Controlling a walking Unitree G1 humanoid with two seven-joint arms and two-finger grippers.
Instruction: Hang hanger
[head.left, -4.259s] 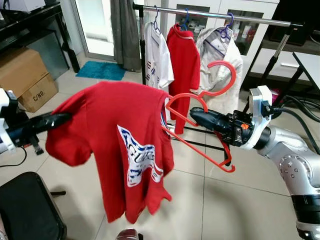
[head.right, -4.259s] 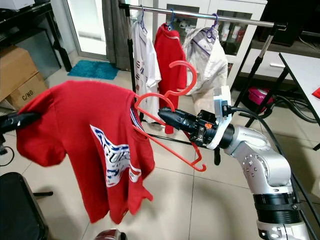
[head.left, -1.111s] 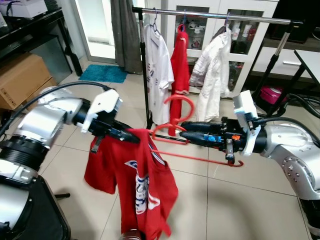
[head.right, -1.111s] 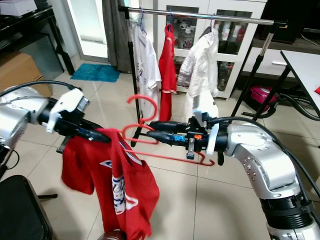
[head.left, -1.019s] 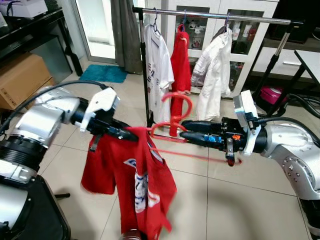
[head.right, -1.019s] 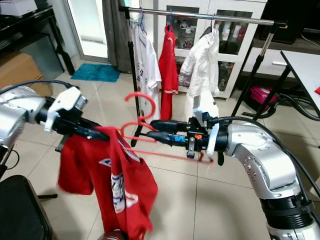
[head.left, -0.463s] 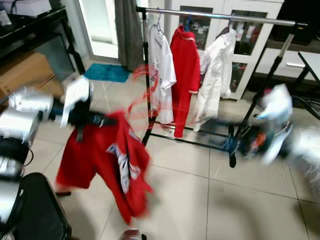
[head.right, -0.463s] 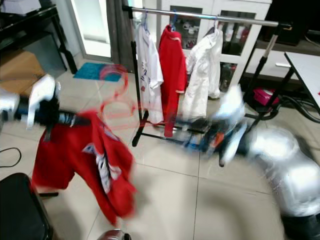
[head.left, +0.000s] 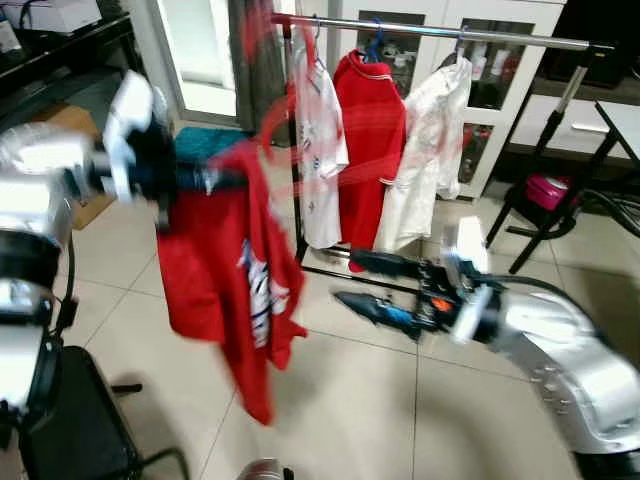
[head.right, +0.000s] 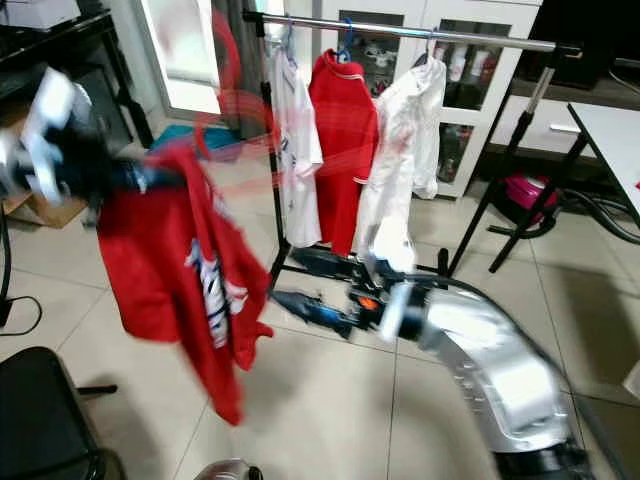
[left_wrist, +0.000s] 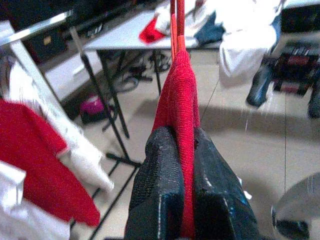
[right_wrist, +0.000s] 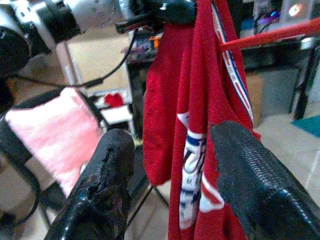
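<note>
Now one red shirt (head.left: 225, 240) in left pincer (left_wrist: 181, 165); right pincer (right_wrist: 170, 165) agape.

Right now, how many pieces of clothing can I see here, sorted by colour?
Red: 2, the red T-shirt pinched in the left gripper's fingers, and a red shirt on the rail.
White: 2, a white T-shirt and a white jacket on the rail.
Total: 4, not counting the clothes lying on the table.

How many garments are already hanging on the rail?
3, side by side on the clothes rail: a white printed T-shirt nearest its left post, a red shirt in the middle, a white jacket to its right. None seems hidden behind them.
</note>
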